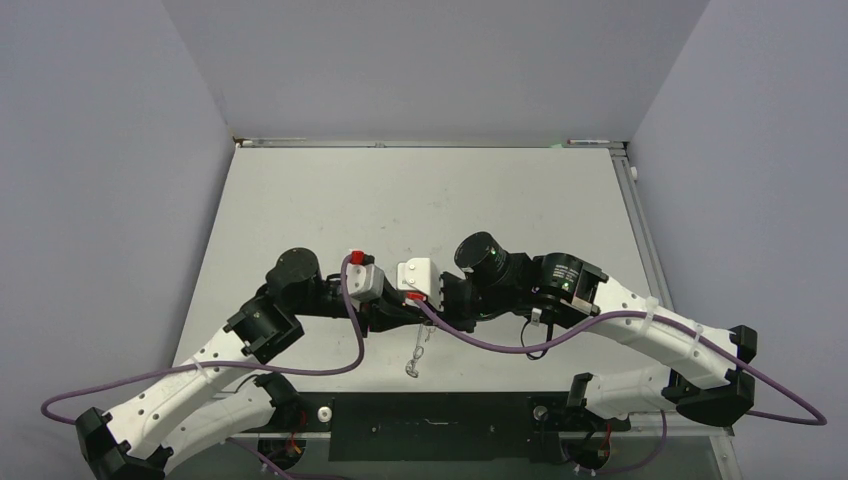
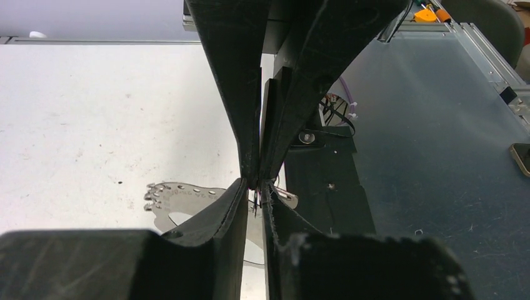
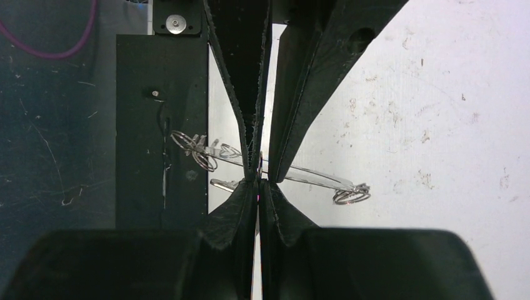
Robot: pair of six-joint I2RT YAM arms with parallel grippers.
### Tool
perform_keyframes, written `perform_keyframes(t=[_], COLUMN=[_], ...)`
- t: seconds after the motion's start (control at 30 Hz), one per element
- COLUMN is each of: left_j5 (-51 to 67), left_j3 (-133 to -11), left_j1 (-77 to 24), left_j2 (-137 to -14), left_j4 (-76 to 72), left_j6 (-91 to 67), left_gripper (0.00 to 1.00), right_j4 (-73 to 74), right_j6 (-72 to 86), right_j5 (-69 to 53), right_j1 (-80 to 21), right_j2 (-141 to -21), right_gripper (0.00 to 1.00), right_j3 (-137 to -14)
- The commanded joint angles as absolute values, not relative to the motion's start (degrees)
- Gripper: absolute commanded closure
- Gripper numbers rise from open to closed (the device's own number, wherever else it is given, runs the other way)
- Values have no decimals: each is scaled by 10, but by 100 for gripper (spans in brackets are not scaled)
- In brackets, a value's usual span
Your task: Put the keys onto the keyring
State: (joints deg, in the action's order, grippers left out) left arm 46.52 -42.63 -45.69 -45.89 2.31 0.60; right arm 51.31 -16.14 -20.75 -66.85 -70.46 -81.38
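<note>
The keyring point(image 1: 414, 352) is a thin silver hoop with small loops. It hangs tilted below the two wrists, which meet over the table's middle. In the right wrist view my right gripper point(image 3: 258, 182) is shut, its tips pinched at the keyring point(image 3: 312, 177). My left arm's fingers point(image 3: 240, 75) come in from above, astride the hoop. A short silver blade, seemingly the key point(image 3: 226, 184), sticks out beside the tips, its head hidden. In the left wrist view my left gripper point(image 2: 256, 190) is nearly closed on a thin dark sliver, tip to tip with the right fingers point(image 2: 231, 94). The keyring point(image 2: 181, 195) lies behind.
The black base plate point(image 1: 430, 425) runs along the near table edge under the hoop's low end. Purple cables point(image 1: 480, 340) loop off both wrists. Grey walls enclose the white table point(image 1: 420, 200) on three sides.
</note>
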Motion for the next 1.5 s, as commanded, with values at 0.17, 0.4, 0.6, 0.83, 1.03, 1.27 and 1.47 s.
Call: perform_keyframes(t=[0.17, 0.4, 0.6, 0.83, 1.03, 1.27, 1.47], left_j5=[445, 443, 441, 452, 387, 376, 386], left_j3=[-435, -435, -435, -437, -437, -421, -406], left_j1=[-459, -458, -458, -459, -459, -448, -432], left_j2=[-466, -467, -468, -470, -446, -422, -404], left_j4=[40, 40, 41, 42, 41, -15, -61], left_j6=[22, 26, 28, 43, 71, 52, 23], left_gripper=[77, 81, 87, 100, 100, 100, 100], right_j4=[470, 467, 462, 452, 422, 366, 299], right_j6=[-169, -167, -165, -165, -159, -150, -138], right_j5=[-196, -198, -199, -203, -187, -163, -144], right_j1=[-672, -673, -675, -678, -678, -678, -676], right_j2=[-694, -691, -688, -689, -668, -626, -573], right_gripper=[95, 95, 95, 95, 88, 57, 57], right_j3=[-837, -835, -833, -828, -811, -781, -743])
